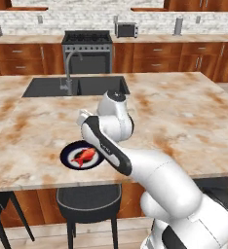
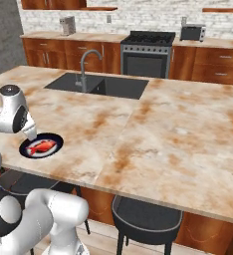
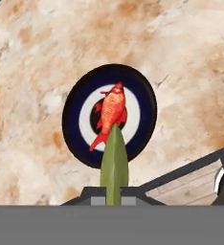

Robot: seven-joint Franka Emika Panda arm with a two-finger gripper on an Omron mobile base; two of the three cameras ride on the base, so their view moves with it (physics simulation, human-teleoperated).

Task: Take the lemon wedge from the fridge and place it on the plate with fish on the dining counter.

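Arm folded fwd, elbow high, wrist pitched down. Hand [image 3: 114, 198] points downward, fingers closed on thin green wedge [image 3: 114, 162], held upright betw. tips.

No legible text on anything.

kitchen | stove [image 1: 86, 48] | sink [image 1: 77, 86] | toaster oven [image 1: 126, 30] | wood cabinets [image 1: 160, 58]

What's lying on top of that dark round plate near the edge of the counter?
A red-orange fish lies across the middle of the plate. In the hand view a green wedge, held in the gripper, covers a bit of the fish's lower body and the plate's near rim, so that part cannot be seen.
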